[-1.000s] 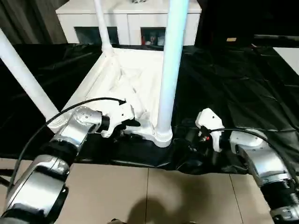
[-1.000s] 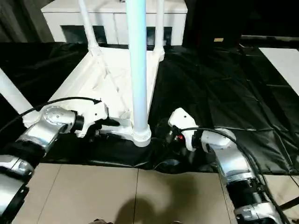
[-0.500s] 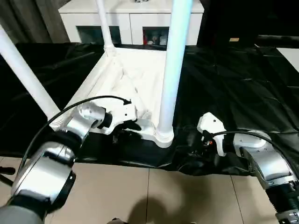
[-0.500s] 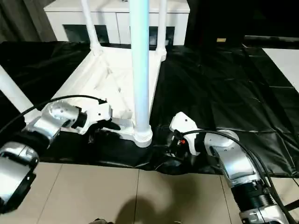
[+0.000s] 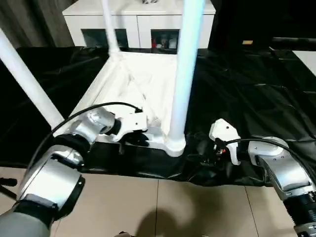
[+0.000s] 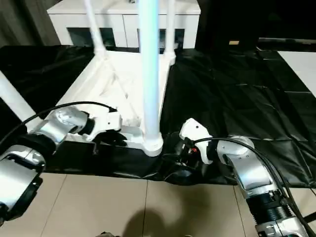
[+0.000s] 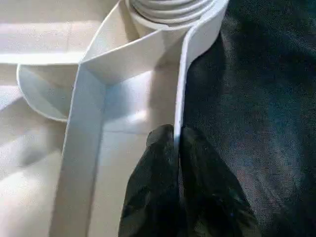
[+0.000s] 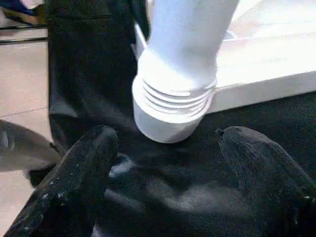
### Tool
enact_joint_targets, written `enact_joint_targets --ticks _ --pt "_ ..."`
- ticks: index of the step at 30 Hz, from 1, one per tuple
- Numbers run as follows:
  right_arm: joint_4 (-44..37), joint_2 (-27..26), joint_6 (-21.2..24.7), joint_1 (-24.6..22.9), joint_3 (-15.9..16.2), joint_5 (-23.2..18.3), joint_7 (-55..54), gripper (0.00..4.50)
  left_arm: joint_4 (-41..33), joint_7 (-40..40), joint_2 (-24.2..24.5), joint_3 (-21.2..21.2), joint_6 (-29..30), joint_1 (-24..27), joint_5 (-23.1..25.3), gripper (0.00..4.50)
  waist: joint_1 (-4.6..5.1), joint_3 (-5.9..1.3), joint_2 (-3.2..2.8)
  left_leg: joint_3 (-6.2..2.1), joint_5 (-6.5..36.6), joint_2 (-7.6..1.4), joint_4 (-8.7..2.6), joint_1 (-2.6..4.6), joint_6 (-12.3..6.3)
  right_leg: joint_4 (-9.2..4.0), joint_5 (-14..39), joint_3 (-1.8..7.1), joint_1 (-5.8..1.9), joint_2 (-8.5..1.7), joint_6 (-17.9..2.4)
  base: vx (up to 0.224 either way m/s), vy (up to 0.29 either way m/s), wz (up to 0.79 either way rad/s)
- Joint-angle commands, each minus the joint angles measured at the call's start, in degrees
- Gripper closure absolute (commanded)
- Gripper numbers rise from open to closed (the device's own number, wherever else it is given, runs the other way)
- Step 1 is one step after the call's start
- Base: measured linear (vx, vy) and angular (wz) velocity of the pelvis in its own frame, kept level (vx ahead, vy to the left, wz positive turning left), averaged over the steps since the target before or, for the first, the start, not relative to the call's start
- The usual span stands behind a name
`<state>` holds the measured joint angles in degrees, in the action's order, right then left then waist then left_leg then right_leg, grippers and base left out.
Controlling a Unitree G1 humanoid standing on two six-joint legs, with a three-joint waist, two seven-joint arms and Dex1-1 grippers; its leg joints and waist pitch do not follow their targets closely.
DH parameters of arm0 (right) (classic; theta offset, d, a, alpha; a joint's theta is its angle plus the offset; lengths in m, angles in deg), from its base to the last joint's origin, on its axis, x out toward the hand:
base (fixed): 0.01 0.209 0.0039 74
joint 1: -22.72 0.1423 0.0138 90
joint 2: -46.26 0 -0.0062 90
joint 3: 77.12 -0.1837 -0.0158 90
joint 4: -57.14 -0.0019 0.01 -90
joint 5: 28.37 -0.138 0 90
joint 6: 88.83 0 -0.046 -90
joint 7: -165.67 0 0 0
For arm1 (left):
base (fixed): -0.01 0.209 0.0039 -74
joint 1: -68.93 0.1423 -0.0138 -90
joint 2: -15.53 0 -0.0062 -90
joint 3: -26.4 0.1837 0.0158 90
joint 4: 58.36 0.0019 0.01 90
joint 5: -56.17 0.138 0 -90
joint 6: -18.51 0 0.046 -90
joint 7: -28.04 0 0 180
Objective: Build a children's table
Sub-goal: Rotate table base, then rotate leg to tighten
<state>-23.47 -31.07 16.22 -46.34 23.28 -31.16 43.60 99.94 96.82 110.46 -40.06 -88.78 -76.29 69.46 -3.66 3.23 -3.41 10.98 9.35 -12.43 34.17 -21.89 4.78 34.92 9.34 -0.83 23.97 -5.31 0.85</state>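
1. Left gripper [image 7: 175,148] pinches the thin rim of the upturned table top [image 5: 143,79]
2. Right gripper [image 8: 168,148] gapes, empty, facing the near corner leg [image 5: 181,74] standing in its socket [image 8: 170,111]
3. Risk: the thin rim may flex or slip free, and tugging could drag the black cover [image 5: 247,89]

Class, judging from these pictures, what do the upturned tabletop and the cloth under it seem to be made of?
Tabletop: looks like white moulded plastic with a smooth, faintly glossy finish; thin upright ribs and a rounded, ridged corner socket suggest moulding. Cloth: probably a thin black plastic-like or coated sheet, since it shines and lies in creases; the left wrist view hints at a fine weave.
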Motion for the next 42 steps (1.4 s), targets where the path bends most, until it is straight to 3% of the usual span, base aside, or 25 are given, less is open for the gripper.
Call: enact_joint_targets --ticks 1,2,5,6,7,8,10,12,13,14,15,17,20,21,25,26,29,30,37,42 --pt "0.54 -0.47 -0.15 1.68 -0.55 0.15 -1.68 0.68 1.0 -1.76 0.73 0.66 3.37 3.26 1.44 4.49 -0.19 -3.96 0.95 -0.23 18.0 0.34 -4.24 0.74 -1.13 -4.54 16.24 0.4 -3.07 -1.41 -12.77 0.0 0.0 0.0" --pt "1.65 -1.19 0.33 2.43 -1.37 0.36 -3.64 0.68 -1.29 -2.57 -0.3 -2.1 8.29 4.88 -1.68 4.49 0.05 -3.88 0.94 -0.21 18.37 0.32 -4.32 0.73 -0.98 -4.52 16.93 0.39 -3.01 -1.4 -12.81 0.0 0.0 0.0" --pt "2.48 -1.85 1.08 3.01 -2.32 0.28 -5.43 0.68 -4.56 -3.11 -1.97 -6.13 13.93 7.1 -6.46 4.49 0.32 -3.89 1.25 -0.14 19.26 0.36 -4.22 1.18 -1.03 -4.86 20.35 0.45 -2.66 -1.43 -12.81 0.0 0.0 0.0" --pt "2.49 -1.93 1.3 3.05 -2.46 0.19 -5.6 0.68 -5.29 -3.21 -2.24 -6.8 15.0 7.53 -7.28 4.49 0.36 -3.89 1.21 -0.2 18.82 0.43 -4.28 0.88 -1.4 -4.92 20.05 0.44 -2.77 -1.34 -12.66 0.0 0.0 0.0" --pt "2.51 -2.39 2.06 3.18 -2.8 -0.14 -6.13 0.68 -11.09 -5.68 -2.65 -8.17 18.1 10.38 -8.77 4.49 0.47 -3.89 1.85 -0.24 18.48 0.36 -4.31 0.61 -1.83 -4.75 19.05 0.41 -2.84 -1.31 -12.79 0.0 0.0 0.0" --pt "2.51 -2.39 2.06 3.18 -2.8 -0.14 -6.13 0.68 -11.09 -5.68 -2.65 -8.17 18.1 10.38 -8.77 4.49 0.5 -4.05 1.6 -0.33 18.02 0.27 -4.3 0.55 -1.92 -4.47 17.96 0.42 -3.04 -1.4 -12.89 0.0 0.0 0.0" --pt "2.47 -3.03 2.63 3.32 -2.63 -0.54 -6.51 0.68 -18.8 -7.34 -3.06 -9.61 19.87 14.28 -10.33 4.49 0.83 -4.07 1.88 -0.38 17.49 0.2 -4.34 0.44 -2.49 -4.49 16.56 0.38 -2.91 -1.33 -12.89 0.0 0.0 0.0" --pt "2.85 -3.33 2.57 3.67 -2.23 -0.5 -6.86 0.68 -22.81 -6.8 -2.87 -9.39 19.11 16.56 -10.47 4.49 1.01 -3.98 2.13 -0.48 17.88 0.16 -4.49 0.28 -2.76 -4.65 18.99 0.27 -2.8 -1.44 -11.98 0.0 0.0 0.0" --pt "3.03 -3.41 2.5 3.81 -2.13 -0.47 -6.9 0.68 -23.55 -6.43 -2.71 -9.11 18.71 17.09 -10.34 4.49 1.03 -4.03 2.37 -0.3 18.23 0.2 -4.28 0.6 -2.77 -5.02 20.11 0.39 -2.39 -1.36 -11.43 0.0 0.0 0.0" --pt "3.44 -3.57 2.32 4.11 -1.93 -0.41 -6.93 0.68 -24.88 -5.66 -2.35 -8.55 18.0 18.04 -10.04 4.49 0.87 -4.25 2.14 -0.37 17.68 0.12 -4.15 0.81 -2.72 -4.81 18.91 0.51 -2.34 -1.45 -11.66 0.0 0.0 0.0" --pt "3.9 -3.7 2.07 4.41 -1.72 -0.37 -6.95 0.68 -26.74 -5.02 -2.02 -8.15 18.06 19.13 -9.75 4.49 1.06 -4.07 2.15 -0.4 17.16 0.07 -4.37 0.46 -2.7 -4.63 17.06 0.5 -2.4 -1.26 -12.0 0.0 0.0 0.0" --pt "5.4 -3.97 1.1 5.59 -0.98 -0.07 -6.77 0.68 -33.09 -2.88 -0.53 -6.61 21.21 22.68 -8.89 4.49 1.06 -4.1 2.3 -0.42 16.74 -0.03 -4.45 0.42 -2.66 -4.27 15.53 0.46 -2.52 -1.29 -12.05 0.0 0.0 0.0" --pt "6.12 -4.13 0.76 6.23 -0.86 0.2 -6.79 0.68 -35.84 -1.72 0.79 -5.34 22.77 24.13 -8.28 4.49 1.16 -4.11 2.14 -0.38 16.93 -0.07 -4.5 0.59 -2.31 -4.22 14.22 0.52 -2.35 -1.15 -12.18 0.0 0.0 0.0" --pt "6.43 -4.15 0.64 6.58 -0.87 0.26 -6.59 0.68 -37.58 -2.17 1.47 -4.87 24.32 24.8 -7.85 4.49 1.32 -4.04 2.59 -0.34 16.89 0.01 -4.5 0.53 -2.27 -4.15 13.95 0.51 -2.45 -1.1 -12.18 0.0 0.0 0.0" --pt "6.61 -4.04 0.67 7.06 -0.82 0.11 -6.0 0.68 -39.64 -4.67 1.84 -4.97 27.32 25.21 -7.04 4.49 1.44 -3.95 2.68 -0.29 16.94 0.09 -4.45 0.61 -2.02 -4.25 15.39 0.6 -2.42 -1.18 -11.88 0.0 0.0 0.0" --pt "6.76 -3.98 0.55 7.21 -0.7 0.06 -5.85 0.68 -39.97 -4.89 1.6 -5.42 28.86 24.98 -7.63 4.05 1.46 -3.9 2.75 -0.23 17.13 0.14 -4.44 0.62 -1.89 -4.35 16.02 0.64 -2.34 -1.15 -11.68 0.0 0.0 0.0" --pt "7.07 -3.91 0.18 7.46 -0.45 -0.08 -5.47 0.68 -40.7 -4.96 1.44 -5.8 31.53 24.49 -8.49 3.91 1.44 -3.88 2.82 -0.27 17.95 0.18 -4.5 0.71 -1.52 -4.5 17.59 0.63 -2.25 -1.11 -11.05 0.0 0.0 0.0" --pt "7.22 -4.03 -0.09 7.57 -0.35 -0.08 -5.32 0.68 -40.42 -6.34 1.42 -5.86 31.43 24.1 -7.97 3.64 1.41 -3.87 2.83 -0.26 18.25 0.19 -4.48 0.78 -1.47 -4.59 17.88 0.67 -2.14 -1.09 -10.87 0.0 0.0 0.0" --pt "8.02 -4.89 -1.02 8.61 -0.6 -1.04 -4.82 0.68 -39.2 -5.66 1.97 -5.55 32.23 23.94 -7.86 3.64 1.42 -3.91 2.69 -0.45 19.03 0.28 -4.57 0.7 -1.11 -4.67 18.53 0.64 -2.12 -1.07 -10.32 0.0 0.0 0.0" --pt "9.02 -5.19 -1.85 9.1 -0.4 -1.9 -3.14 0.68 -38.66 -5.94 1.02 -6.79 30.69 23.91 -9.57 4.09 1.3 -4.05 2.72 -0.36 17.9 0.26 -4.38 0.77 -1.62 -4.46 15.55 0.66 -2.14 -0.98 -11.5 0.0 0.0 0.0"
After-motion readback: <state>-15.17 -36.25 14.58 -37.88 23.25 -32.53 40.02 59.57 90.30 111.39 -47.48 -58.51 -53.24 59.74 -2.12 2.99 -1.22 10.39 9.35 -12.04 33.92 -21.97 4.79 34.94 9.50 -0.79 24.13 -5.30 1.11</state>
